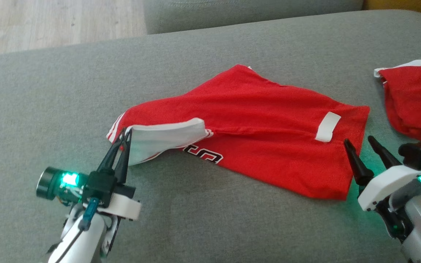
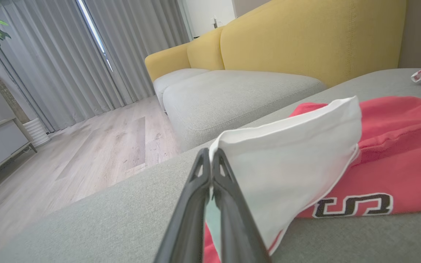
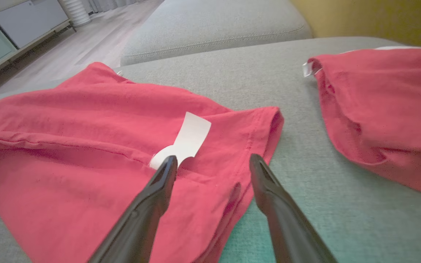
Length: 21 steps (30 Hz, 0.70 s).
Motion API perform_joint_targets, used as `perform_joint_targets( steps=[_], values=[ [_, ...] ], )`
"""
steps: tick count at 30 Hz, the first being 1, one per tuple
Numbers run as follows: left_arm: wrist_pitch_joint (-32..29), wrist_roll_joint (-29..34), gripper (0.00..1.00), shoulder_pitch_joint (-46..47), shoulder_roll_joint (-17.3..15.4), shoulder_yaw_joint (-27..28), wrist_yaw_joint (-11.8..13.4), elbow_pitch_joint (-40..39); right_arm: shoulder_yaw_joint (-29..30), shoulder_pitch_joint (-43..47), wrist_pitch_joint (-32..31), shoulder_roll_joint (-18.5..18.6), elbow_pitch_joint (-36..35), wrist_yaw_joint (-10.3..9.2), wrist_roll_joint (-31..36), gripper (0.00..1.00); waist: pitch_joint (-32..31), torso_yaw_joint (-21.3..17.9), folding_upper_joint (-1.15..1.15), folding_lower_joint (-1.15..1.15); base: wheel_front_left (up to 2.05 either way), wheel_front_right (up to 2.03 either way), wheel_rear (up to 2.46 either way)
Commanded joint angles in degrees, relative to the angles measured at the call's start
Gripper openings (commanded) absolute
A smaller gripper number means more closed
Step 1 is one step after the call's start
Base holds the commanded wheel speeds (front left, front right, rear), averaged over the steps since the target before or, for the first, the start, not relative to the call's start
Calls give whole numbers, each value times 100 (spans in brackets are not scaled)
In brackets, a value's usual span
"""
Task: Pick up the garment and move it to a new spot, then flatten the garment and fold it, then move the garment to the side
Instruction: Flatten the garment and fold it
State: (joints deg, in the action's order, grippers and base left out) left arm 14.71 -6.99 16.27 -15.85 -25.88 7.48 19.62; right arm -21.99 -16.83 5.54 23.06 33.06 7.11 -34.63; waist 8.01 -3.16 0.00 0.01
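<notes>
The garment (image 1: 261, 131) is red with a white sleeve, white stripes and black lettering, spread across the middle of a grey cushion. My left gripper (image 1: 125, 132) is shut on the white sleeve's corner (image 2: 291, 160) at the garment's left end and holds it a little above the cushion. In the left wrist view the two fingers (image 2: 210, 171) press together on that white edge. My right gripper (image 1: 358, 141) is open at the garment's right hem (image 3: 265, 135), its fingers astride the hem edge, near a white label (image 3: 188, 140). The hem is between them, not yet gripped.
A second red garment (image 1: 415, 98) with white trim lies at the cushion's right edge. The grey cushion (image 1: 86, 91) is bare to the left and front. Beyond it are another grey seat (image 2: 232, 91), a yellow sofa back (image 2: 305, 33) and a wooden floor (image 1: 49, 22).
</notes>
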Motion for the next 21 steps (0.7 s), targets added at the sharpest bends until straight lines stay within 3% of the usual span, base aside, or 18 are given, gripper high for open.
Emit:
perform_joint_targets(
  steps=[1, 7, 8, 9, 11, 12, 16, 21],
  values=[
    [29, 62, 0, 330, -106, 219, -27, -154, -174, -133, -50, 191, 14, 37, -179, 100, 71, 70, 0, -1, 0, 0, 0],
    [29, 98, 0, 450, -76, 209, -40, -106, -410, -325, -37, 260, 329, 37, -480, 85, 131, 151, 0, -1, 0, 0, 0],
    [29, 103, 0, 461, -74, 208, -41, -96, -448, -354, -7, 266, 380, 37, -507, 73, 135, 159, 0, -1, 0, 0, 0],
    [29, 107, 0, 471, -75, 210, -44, -87, -486, -381, 20, 267, 431, 37, -539, 53, 136, 164, 0, -1, 0, 0, 0],
    [29, 110, 0, 485, -84, 217, -48, -64, -553, -430, 48, 261, 535, 37, -617, 29, 132, 171, 0, -1, 0, 0, 0],
    [29, 110, 0, 493, -90, 224, -51, -51, -597, -452, 43, 258, 581, 37, -657, 3, 127, 174, 0, -1, 0, 0, 0],
    [29, 103, 0, 514, -101, 259, -42, -10, -775, -517, 36, 293, 722, 37, -784, 0, 79, 177, 0, -1, 0, 0, 0],
    [29, 116, 0, 516, -160, 350, -2, -163, -868, -648, 528, 464, 722, 37, -661, 0, -114, 166, 0, -1, 0, 0, 0]
  ],
)
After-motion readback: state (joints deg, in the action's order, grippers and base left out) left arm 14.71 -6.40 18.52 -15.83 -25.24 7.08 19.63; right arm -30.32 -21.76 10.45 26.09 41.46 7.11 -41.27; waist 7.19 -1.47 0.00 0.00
